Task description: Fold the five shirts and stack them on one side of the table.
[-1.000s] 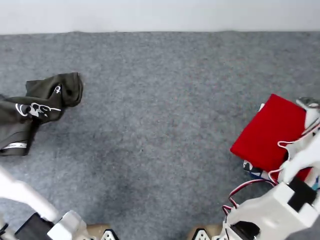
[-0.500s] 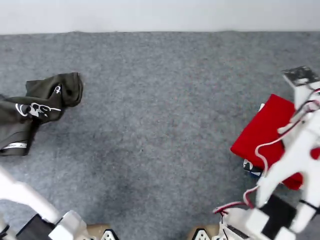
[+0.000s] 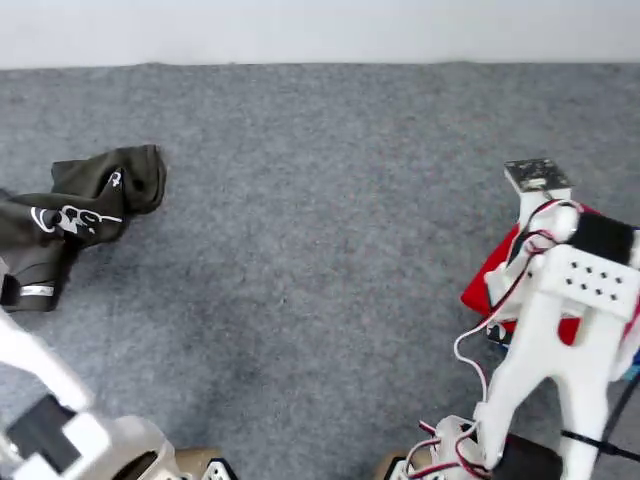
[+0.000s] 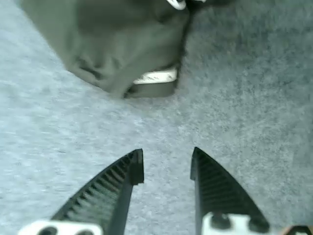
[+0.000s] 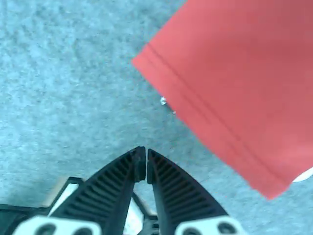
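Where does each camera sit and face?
High view: above the table, facing down on dark shirt, red shirt, left arm and right arm.
Left wrist view: on the left arm, facing down past the open left pincer at the dark shirt.
Right wrist view: on the right arm, facing down past the shut right pincer at the red shirt.
Shared: high and left wrist views both show the dark shirt.

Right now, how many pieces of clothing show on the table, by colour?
Dark olive crumpled shirt: 1
Red folded shirt: 1
Blue-patterned cloth under the red shirt: 1
Total: 3
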Robot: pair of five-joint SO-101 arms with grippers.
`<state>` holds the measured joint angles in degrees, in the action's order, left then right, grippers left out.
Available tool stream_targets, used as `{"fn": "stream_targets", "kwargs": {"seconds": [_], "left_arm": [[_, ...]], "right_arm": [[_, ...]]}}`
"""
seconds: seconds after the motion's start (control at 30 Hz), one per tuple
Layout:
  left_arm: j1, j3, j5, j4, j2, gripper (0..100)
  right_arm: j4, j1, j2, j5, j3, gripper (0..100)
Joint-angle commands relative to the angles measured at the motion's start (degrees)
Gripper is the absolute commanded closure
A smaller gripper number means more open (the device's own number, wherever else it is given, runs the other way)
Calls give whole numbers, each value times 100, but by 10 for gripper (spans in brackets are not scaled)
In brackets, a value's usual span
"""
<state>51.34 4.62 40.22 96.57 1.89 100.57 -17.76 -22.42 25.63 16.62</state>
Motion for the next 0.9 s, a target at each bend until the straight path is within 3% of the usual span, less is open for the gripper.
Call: {"fn": "stream_targets", "kwargs": {"seconds": [0.0, 0.33, 0.77, 0.87], "left_arm": [[114, 48, 35, -378, -545, 797], [299, 57, -211, -2356, -1407, 754], [26, 57, -765, -3516, -3174, 755], [-167, 57, -958, -3710, -3305, 806]], "right_arm": [[215, 136, -268, -281, 79, 990], [224, 127, -585, -316, 563, 990], [224, 136, -629, -316, 721, 990], [224, 136, -637, -316, 721, 990]]}}
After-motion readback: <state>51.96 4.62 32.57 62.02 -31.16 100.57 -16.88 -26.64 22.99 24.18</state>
